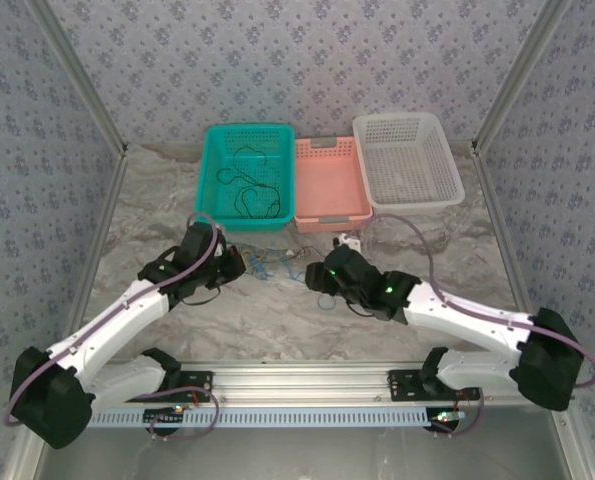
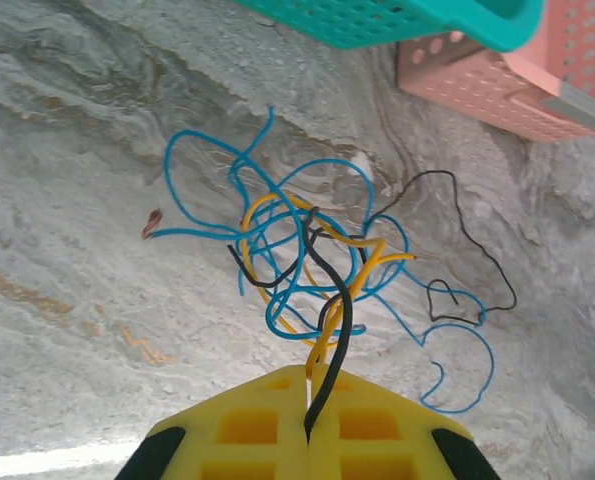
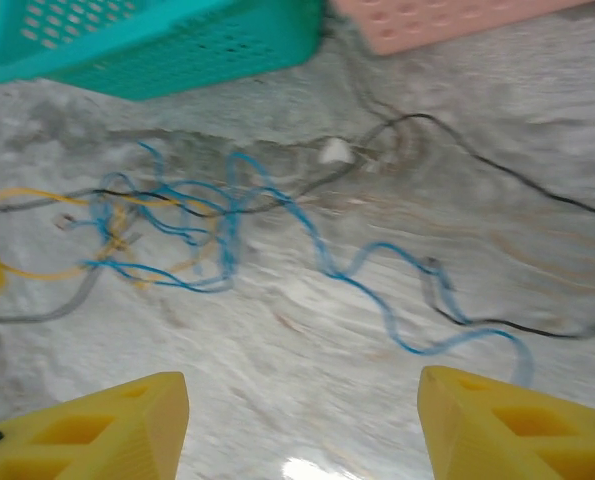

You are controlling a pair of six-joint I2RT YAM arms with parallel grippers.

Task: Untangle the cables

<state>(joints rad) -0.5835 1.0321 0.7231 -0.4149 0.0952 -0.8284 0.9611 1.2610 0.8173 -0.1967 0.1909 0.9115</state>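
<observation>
The cables [image 2: 297, 250], thin blue, yellow and black wires in a loose knot, lie on the marbled table [image 2: 67, 200] just before the perforated teal basket [image 1: 277, 222] and pink basket [image 1: 327, 185]. The left gripper [image 2: 307, 385] is clenched on black and yellow strands. The right gripper [image 3: 304, 405] is released above the table; its view is blurred.
</observation>
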